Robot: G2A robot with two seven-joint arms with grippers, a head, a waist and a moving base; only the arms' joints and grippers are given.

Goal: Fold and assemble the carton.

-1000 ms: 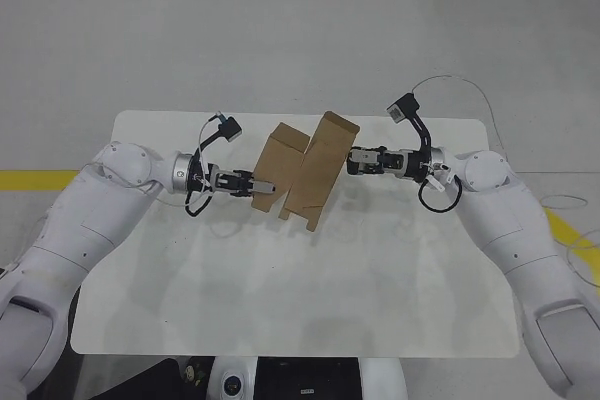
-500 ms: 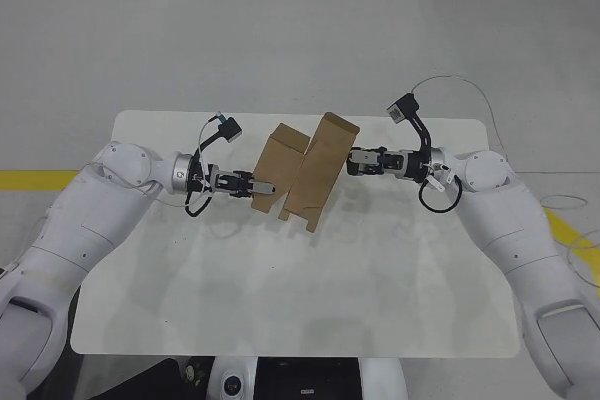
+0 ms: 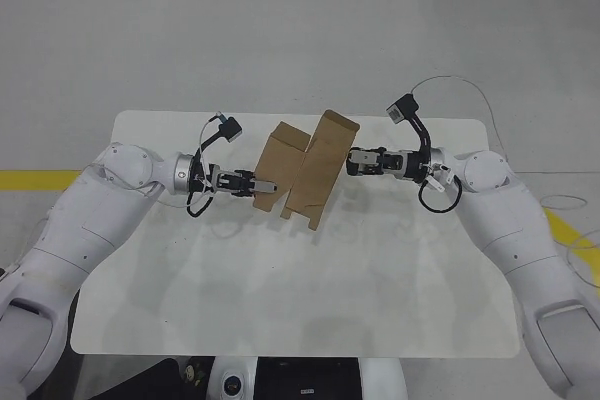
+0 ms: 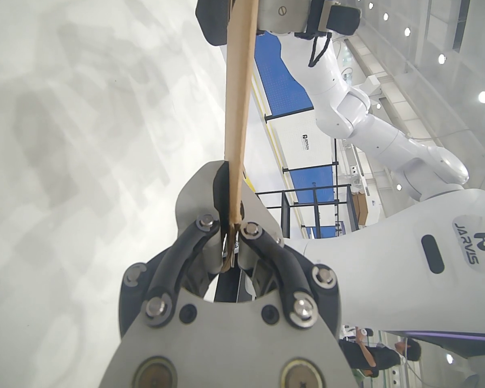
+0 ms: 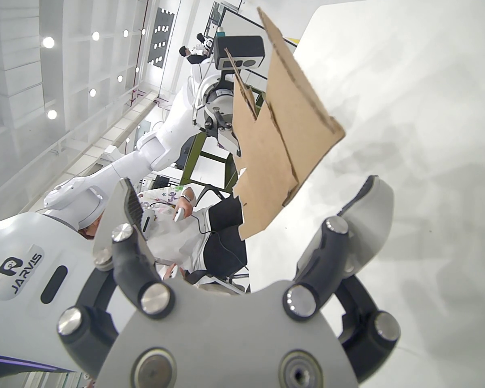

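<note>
Top: I'm looking down at the table (image 3: 280, 300).
Left wrist: close, facing right.
Right wrist: close, facing left.
Shared: the carton (image 3: 320, 170).

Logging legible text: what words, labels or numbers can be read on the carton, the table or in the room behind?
Carton: none; plain brown card, no print.
Table: none; bare white top.
Sign on a panel in the room behind: too small to read.
</note>
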